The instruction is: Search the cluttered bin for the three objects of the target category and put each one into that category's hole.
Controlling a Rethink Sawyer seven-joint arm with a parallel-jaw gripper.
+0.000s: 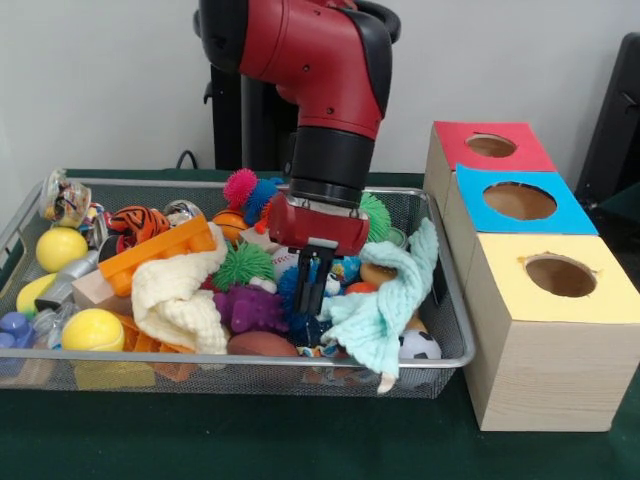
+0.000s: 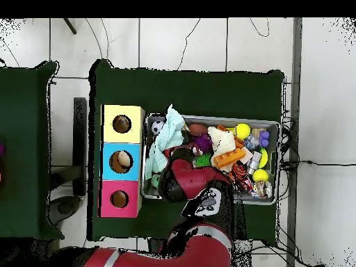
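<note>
One yellow-faced hole (image 1: 560, 276) gapes round and dark, atop pale wood.

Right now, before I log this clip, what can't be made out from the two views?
- Heart-print cloths: none identifiable in either view; clutter, the mint cloth and the arm cover much of the bin.
- Pincer: front view shows it down among the toys, but not whether it holds anything; overhead, the arm hides it.
- Yellow hole: its inside is dark in both views.

The green-covered table (image 1: 250, 440) carries the bin (image 1: 445, 300) beside three hole-topped wooden boxes (image 1: 545, 350).
</note>
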